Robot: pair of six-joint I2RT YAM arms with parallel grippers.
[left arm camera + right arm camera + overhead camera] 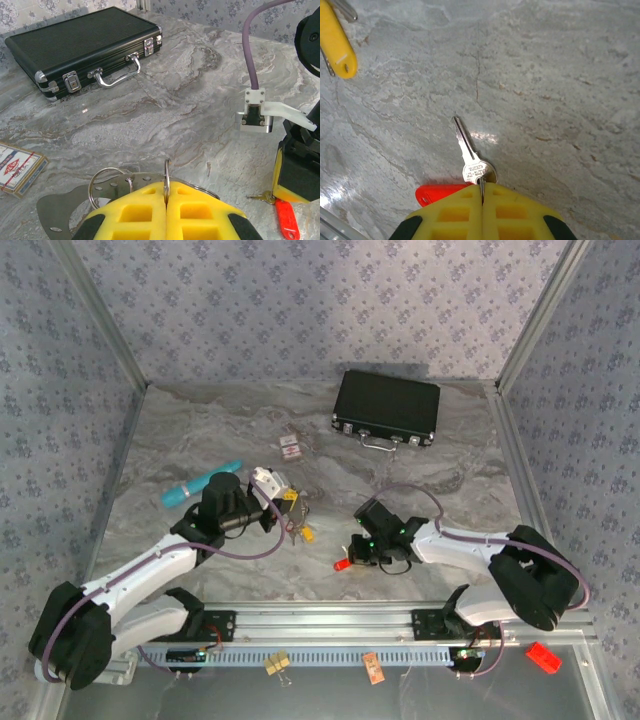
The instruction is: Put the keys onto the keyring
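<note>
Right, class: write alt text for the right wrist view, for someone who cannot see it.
The right tool is shut on the head end of a silver key with a red tag, on a grey marbled table. A yellow-tagged key hangs top left.

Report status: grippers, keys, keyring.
Left fingers shut on keyring. Right fingers shut on red-tagged key, on table. Yellow key hanging from keyring.

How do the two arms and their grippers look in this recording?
The left arm and right arm have white links with bulky black joints, and a purple cable runs along each. The left gripper and right gripper have yellow, waffle-patterned fingers with dark patches at the base.
</note>
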